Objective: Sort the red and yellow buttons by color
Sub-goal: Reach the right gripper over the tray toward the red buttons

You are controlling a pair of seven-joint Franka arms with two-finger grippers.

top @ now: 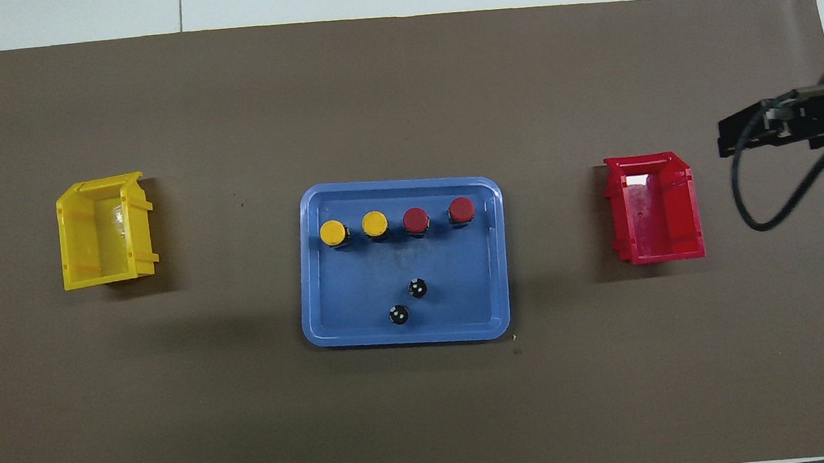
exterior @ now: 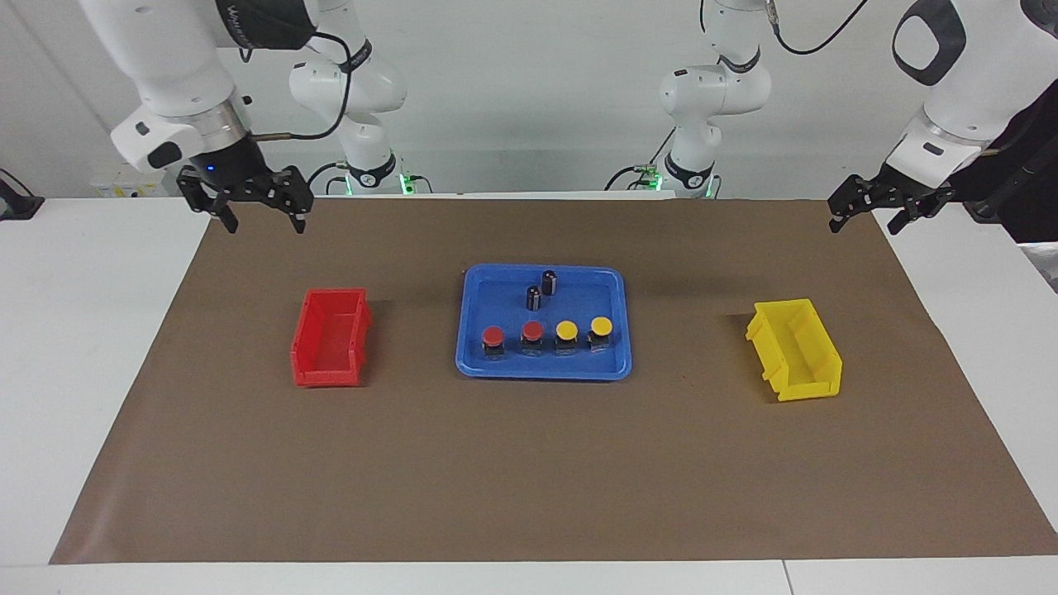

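Observation:
Two red buttons [exterior: 493, 335] [exterior: 532, 330] and two yellow buttons [exterior: 566, 330] [exterior: 601, 326] stand in a row in the blue tray [exterior: 545, 372], along its edge farther from the robots. From above, the yellow buttons [top: 332, 232] [top: 375, 223] sit toward the left arm's end and the red buttons [top: 416, 220] [top: 461, 209] toward the right arm's end. My right gripper [exterior: 263, 219] hangs open and holds nothing, over the mat's side by the red bin [exterior: 331, 337]. My left gripper [exterior: 866, 221] waits open at the middle of the mat's edge at the left arm's end.
Two small dark cylinders [exterior: 534, 297] [exterior: 550, 282] stand in the tray's half nearer the robots. A yellow bin [exterior: 796, 349] sits toward the left arm's end, the red bin [top: 655, 210] toward the right arm's end. A brown mat [exterior: 529, 479] covers the table.

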